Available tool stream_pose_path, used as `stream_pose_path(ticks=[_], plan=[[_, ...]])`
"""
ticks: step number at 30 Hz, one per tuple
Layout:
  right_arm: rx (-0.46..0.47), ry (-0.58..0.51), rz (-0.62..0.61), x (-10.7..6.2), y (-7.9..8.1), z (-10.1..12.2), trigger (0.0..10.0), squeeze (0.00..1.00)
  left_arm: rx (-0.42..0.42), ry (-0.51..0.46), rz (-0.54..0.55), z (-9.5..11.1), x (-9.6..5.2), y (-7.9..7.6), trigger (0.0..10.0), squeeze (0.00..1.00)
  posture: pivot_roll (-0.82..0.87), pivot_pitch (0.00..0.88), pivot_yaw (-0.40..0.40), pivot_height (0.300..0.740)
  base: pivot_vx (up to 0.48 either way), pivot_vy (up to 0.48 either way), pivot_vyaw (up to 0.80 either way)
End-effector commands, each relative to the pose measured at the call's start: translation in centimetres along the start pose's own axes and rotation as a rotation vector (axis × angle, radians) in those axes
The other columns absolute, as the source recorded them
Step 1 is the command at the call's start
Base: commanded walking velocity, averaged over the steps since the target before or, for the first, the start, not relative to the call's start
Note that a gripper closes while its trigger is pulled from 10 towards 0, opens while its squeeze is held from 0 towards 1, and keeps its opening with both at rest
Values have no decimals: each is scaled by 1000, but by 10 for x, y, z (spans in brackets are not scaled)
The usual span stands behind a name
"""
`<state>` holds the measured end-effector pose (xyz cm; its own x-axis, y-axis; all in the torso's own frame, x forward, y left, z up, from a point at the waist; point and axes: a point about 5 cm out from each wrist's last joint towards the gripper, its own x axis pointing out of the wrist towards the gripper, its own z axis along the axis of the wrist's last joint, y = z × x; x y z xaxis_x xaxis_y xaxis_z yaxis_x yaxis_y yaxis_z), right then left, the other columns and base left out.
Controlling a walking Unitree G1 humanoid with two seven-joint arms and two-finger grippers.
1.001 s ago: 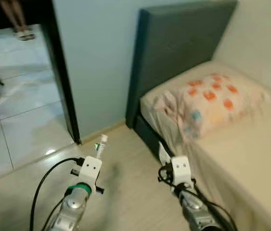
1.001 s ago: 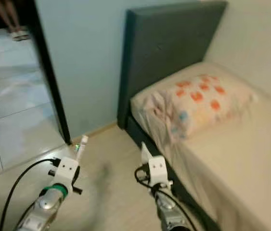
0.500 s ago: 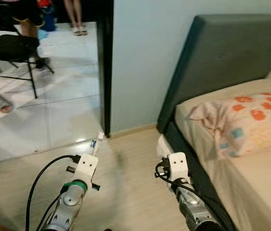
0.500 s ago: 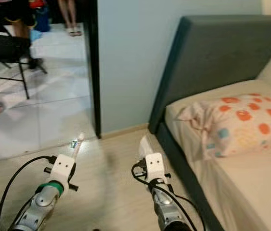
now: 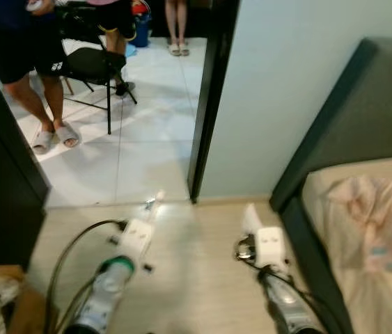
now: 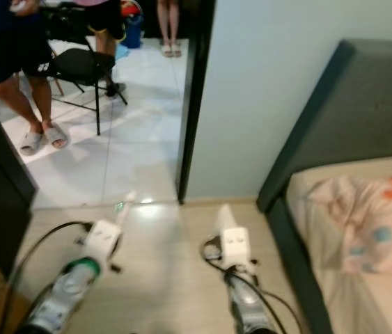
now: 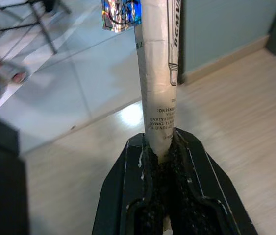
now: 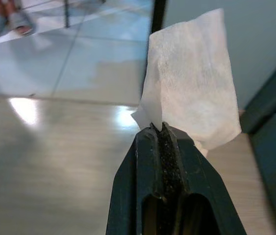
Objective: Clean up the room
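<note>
Item one: my left hand (image 7: 163, 156), closed on a white tube (image 7: 156, 73). The left wrist view gives me printed black lettering down the tube and a shiny foil label near its far end; in the left eye view the same tube (image 5: 152, 206) is a blurred pale stick at lower centre-left, above the wood floor.

Item two: my right hand (image 8: 160, 134), pinched shut on a white tissue (image 8: 191, 78). The right wrist view shows its woven texture and a fold standing up from the fingertips; in the left eye view the tissue (image 5: 252, 217) is a small white flap at lower centre-right.

Item three: the room. Pale wood floor (image 5: 196, 264) across the lower frame. Dark door frame (image 5: 209, 104) at upper centre, white tiled floor (image 5: 147, 146) beyond it. Bed (image 5: 383, 278) at right with a dark headboard (image 5: 349, 125) and a patterned pillow (image 5: 383, 223). Black folding chair (image 5: 95, 66) at upper left, a person's legs (image 5: 39, 104) in slippers beside it, a second person's feet (image 5: 178, 49) at top centre. Dark furniture edge (image 5: 1, 181) at left.
</note>
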<state>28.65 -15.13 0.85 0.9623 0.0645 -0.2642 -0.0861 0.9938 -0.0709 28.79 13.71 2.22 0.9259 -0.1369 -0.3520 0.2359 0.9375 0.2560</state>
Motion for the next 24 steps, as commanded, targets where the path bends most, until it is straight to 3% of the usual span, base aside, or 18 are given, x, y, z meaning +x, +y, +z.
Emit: stream_pose_path(ticks=[1,24], plan=[[1,30,-10,-4,-3,-8,10000,0,8,20,-17,-6,-1,-5,10000,0,55,0,-5,740,0,0,794],[-12,29,-10,-3,-5,-7,10000,0,12,10,-18,-6,1,-5,10000,0,53,0,-6,740,0,0,794]])
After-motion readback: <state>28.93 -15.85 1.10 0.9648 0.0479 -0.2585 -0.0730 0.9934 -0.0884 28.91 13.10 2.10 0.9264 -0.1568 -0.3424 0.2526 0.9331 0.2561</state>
